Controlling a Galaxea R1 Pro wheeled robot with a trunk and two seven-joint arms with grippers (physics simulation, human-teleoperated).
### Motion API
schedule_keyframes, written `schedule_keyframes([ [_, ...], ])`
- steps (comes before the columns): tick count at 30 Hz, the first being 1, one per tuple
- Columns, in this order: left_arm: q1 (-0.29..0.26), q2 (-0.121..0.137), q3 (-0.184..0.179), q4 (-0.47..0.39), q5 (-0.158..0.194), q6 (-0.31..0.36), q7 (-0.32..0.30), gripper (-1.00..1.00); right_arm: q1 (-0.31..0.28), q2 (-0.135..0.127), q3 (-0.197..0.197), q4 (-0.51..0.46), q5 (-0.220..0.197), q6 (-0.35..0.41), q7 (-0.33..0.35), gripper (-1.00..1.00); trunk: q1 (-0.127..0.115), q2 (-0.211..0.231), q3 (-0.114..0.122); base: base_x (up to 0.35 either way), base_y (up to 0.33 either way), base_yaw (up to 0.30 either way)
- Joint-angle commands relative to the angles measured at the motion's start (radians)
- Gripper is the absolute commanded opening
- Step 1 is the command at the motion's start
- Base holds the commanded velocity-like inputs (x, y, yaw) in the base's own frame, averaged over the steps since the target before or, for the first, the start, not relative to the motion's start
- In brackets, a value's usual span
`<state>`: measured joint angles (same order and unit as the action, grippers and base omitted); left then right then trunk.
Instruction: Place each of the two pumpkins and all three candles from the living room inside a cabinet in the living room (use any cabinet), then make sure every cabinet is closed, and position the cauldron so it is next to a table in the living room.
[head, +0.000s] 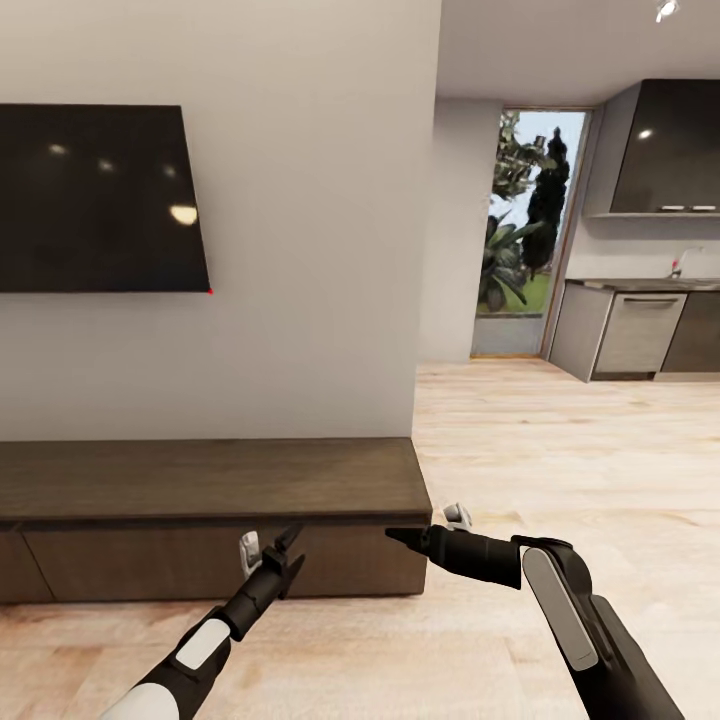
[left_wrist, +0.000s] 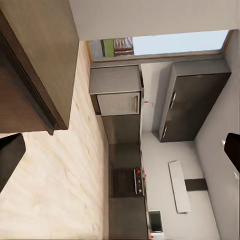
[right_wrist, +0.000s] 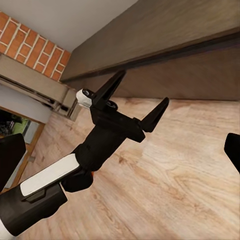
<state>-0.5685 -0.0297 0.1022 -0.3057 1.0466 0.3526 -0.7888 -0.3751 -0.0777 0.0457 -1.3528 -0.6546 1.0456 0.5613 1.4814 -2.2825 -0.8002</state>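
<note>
The long, low dark brown cabinet (head: 200, 480) stands against the white wall below the TV, and its flat fronts look shut. My left gripper (head: 283, 555) hangs open just in front of the cabinet's front face, empty. In the right wrist view the left gripper (right_wrist: 142, 97) shows its two fingers spread wide before the cabinet (right_wrist: 165, 40). Beside the cabinet's right end, my right gripper (head: 400, 537) points left, open and empty. The cabinet's corner (left_wrist: 35, 60) shows in the left wrist view. The pumpkins, candles, cauldron and coffee table are out of view.
A black TV (head: 100, 200) hangs on the wall above the cabinet. Light wood floor (head: 560, 450) runs right toward a kitchen with grey units (head: 640, 330) and a glass door (head: 525, 230). A red brick wall (right_wrist: 30, 40) lies beyond the cabinet's far end.
</note>
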Motion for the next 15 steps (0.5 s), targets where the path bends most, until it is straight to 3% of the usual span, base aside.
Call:
schedule_keyframes([
  [1,-0.001,-0.001,0.008,-0.002,0.0,0.013,-0.004,1.0,-0.001,-0.001,0.0,0.0,0.007,0.002,0.008,1.0,0.0,0.0,-0.001,0.0,0.0,0.0],
  [10,-0.001,0.0,0.007,-0.013,0.0,0.017,-0.065,1.0,-0.001,-0.001,0.0,0.001,0.01,0.002,0.007,1.0,0.0,0.0,-0.001,0.0,0.0,0.0],
  [15,-0.001,0.001,0.007,-0.012,-0.002,0.016,-0.066,1.0,-0.001,-0.001,0.0,0.001,0.01,0.002,0.007,1.0,0.0,0.0,-0.001,0.0,0.0,0.0],
])
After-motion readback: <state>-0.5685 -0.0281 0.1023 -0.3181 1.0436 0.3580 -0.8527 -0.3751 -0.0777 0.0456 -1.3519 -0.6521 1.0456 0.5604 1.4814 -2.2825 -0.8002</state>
